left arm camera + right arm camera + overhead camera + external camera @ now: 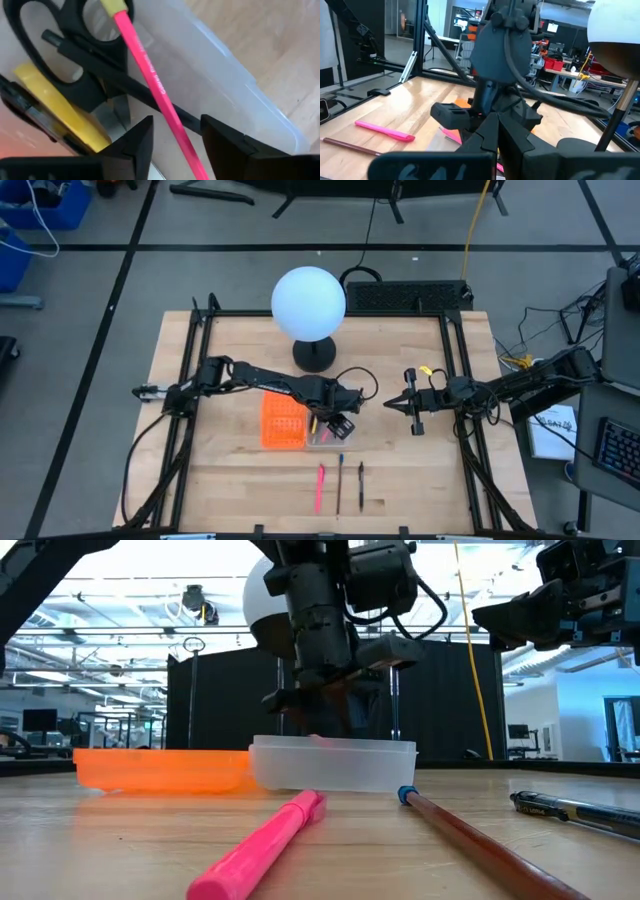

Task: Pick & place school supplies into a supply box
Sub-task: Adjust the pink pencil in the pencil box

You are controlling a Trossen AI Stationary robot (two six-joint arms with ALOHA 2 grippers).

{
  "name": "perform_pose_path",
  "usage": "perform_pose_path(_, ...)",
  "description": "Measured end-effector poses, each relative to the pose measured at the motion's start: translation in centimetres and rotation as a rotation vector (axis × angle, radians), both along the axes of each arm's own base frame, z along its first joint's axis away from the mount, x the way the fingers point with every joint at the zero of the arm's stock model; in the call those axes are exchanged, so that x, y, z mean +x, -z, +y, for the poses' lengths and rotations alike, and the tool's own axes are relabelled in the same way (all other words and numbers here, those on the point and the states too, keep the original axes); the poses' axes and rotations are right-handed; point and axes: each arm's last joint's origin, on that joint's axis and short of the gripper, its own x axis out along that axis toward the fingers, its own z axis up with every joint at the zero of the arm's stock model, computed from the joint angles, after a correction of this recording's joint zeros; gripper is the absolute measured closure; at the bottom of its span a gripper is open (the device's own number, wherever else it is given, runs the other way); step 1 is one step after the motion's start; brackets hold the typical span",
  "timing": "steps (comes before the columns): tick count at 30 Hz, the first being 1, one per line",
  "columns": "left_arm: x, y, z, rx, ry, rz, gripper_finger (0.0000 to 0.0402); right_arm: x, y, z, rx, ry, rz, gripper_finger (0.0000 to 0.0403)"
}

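My left gripper [335, 424] hangs open over the clear tray [325, 438] of the supply box, which is joined to its orange half [283, 422]. In the left wrist view its gripper [175, 122] straddles a pink pencil [150, 70] without touching it. The pencil lies in the tray across black-handled scissors [50, 45] and a dark pen [100, 67], beside a yellow item [60, 107]. A pink pen [320, 485], a brown pencil [340, 482] and a dark pen [360, 485] lie flat on the table near the tray. My right gripper [392, 406] is shut and waits in the air to the tray's right.
A white globe lamp [309, 302] on a black base stands beyond the box. The three loose pens lie between the tray and the table's near edge [330, 525]. Black frame rails [190, 380] run along the left and right sides of the table.
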Motion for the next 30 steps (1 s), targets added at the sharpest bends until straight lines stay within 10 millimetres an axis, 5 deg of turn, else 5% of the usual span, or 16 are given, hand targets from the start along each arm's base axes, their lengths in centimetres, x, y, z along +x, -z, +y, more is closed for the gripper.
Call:
perform_pose_path(8,0.0,0.0,0.5,-0.071,-0.107,0.012,0.0378,0.0,0.0,0.0,0.0,-0.001,0.0,0.0403)
perform_pose_path(30,-0.9,-0.8,-1.3,0.055,-0.457,0.028,0.0379,0.0,0.0,0.0,0.004,-0.006,0.001,0.0403)
